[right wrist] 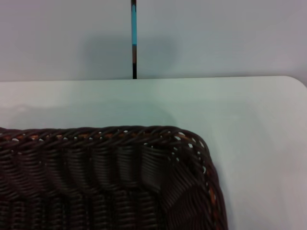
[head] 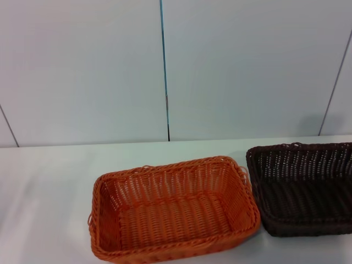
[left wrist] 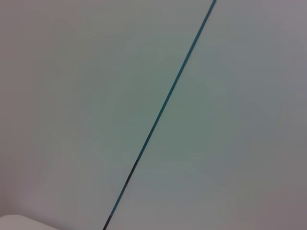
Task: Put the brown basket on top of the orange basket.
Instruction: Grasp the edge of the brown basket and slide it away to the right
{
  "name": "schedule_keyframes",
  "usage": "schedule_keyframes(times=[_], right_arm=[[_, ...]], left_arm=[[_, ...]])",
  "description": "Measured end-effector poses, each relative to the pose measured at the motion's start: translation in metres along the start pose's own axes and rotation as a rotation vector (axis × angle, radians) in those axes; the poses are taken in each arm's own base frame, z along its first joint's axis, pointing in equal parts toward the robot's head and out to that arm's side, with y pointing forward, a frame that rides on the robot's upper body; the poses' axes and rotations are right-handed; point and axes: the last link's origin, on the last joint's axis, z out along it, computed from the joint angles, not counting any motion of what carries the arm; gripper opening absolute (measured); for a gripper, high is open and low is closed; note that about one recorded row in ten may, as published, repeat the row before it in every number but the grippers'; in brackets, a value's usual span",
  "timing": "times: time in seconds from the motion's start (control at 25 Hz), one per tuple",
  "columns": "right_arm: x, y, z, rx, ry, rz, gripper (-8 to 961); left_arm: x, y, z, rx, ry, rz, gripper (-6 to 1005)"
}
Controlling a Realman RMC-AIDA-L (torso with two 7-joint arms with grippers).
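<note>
The table (head: 49,181) is carrying both baskets side by side, and no stacking is showing yet.

On the left of the pair, the orange basket (head: 173,212) is sitting upright and empty on the white surface, its braided rim fully exposed and nothing resting on it. Its near edge is running out of the head view at the bottom.

To its right, the brown basket (head: 302,190) is standing on the table just beside the orange one, their facing rims close together but apparently not touching; the gap is narrow and hard to confirm. Its right side is being cut off by the edge of the head view.

Task status, as a judgement: the lift, the transfer and the placement of the brown basket are all remaining.

The right wrist view is looking down over one corner of the brown basket (right wrist: 110,182), which suggests the right arm is positioned close above or beside it. The left wrist view is showing only the wall panel (left wrist: 96,96), its seam (left wrist: 163,110) and a corner of the table, so the left arm is probably parked away from the work.

Neither gripper is appearing in any view. Whether the fingers of either end effector are spread, pressed together or pinching the rim cannot be told.
</note>
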Motion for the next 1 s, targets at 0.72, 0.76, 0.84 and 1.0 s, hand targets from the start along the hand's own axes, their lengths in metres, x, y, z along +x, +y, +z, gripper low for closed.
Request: schedule_keyframes(times=[0.72,0.76,0.84,1.0], right_arm=[[-0.018,-0.005,0.027,-0.03,0.075,0.031,869],[-0.019,-0.005,0.029,-0.031,0.075,0.032,868],[-0.022,-0.006,0.032,-0.033,0.074,0.036,866],[-0.027,-0.007,0.037,-0.035,0.074,0.04,862]], left_arm=[[-0.019,0.008,0.006,-0.02,-0.024,-0.052,880],[-0.019,0.008,0.006,-0.02,-0.023,-0.053,880],[-0.018,0.008,0.006,-0.019,-0.022,-0.053,880],[-0.014,0.001,0.001,0.003,-0.001,-0.065,880]])
